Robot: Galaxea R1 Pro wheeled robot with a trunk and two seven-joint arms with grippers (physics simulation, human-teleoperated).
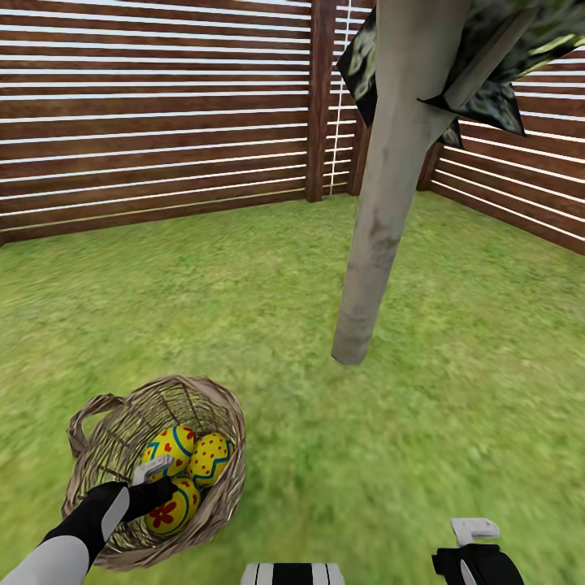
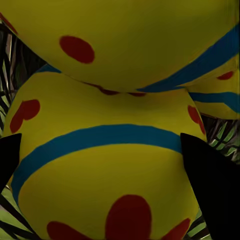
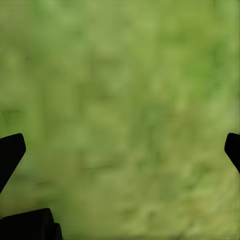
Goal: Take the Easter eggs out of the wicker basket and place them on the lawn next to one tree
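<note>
The brown wicker basket stands on the lawn at the lower left and holds three yellow Easter eggs: a front one, a back-left one and a right one. My left gripper reaches into the basket and is shut on the front egg, with a dark fingertip against each side. Another egg lies just beyond it. The tree, with its pale grey trunk, rises from the grass to the right of the basket. My right gripper hangs open over bare grass.
A brown horizontal-slat fence closes the garden behind and to the right, meeting at a corner behind the tree. Dark mottled leaves hang near the trunk's top. Open grass lies between the basket and the trunk's base.
</note>
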